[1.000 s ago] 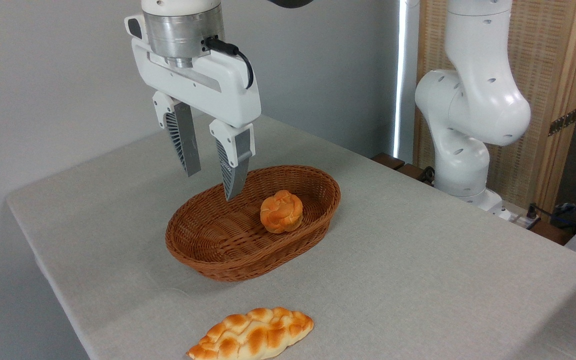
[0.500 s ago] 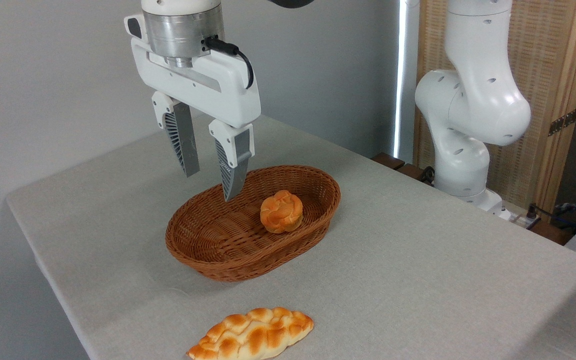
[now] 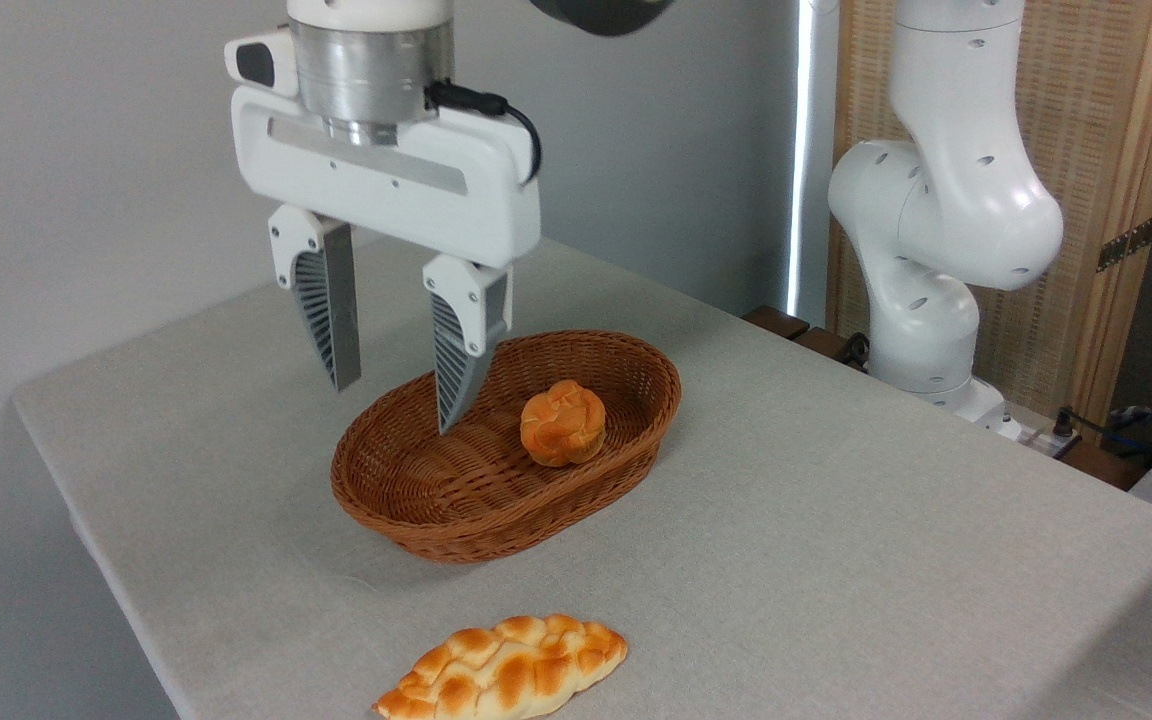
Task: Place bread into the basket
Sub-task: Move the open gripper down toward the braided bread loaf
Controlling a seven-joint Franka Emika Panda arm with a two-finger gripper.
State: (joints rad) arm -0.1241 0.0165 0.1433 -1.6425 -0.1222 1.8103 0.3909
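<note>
- tool [image 3: 394,385] wide open, empty, touching nothing; hangs over left end of basket [image 3: 436,505], centre frame
- basket holds one round bun [image 3: 563,422]
- bread [image 3: 503,669] on bench [image 3: 836,520], bottom centre, apart from basket

From my remote station I saw a plain pale grey wall [image 3: 86,150] filling the frame from nine o'clock up to twelve. A narrow bright vertical strip of light [image 3: 803,150] stood at about one o'clock. Beside it, toward two o'clock, was a folding screen of light wood framing woven cane panels [image 3: 1116,150] with a dark metal hinge [image 3: 1126,245]. The rounded-corner table under a light grey cloth [image 3: 836,520] spread across the centre. Dark cables [image 3: 1106,428] lay at three o'clock.
</note>
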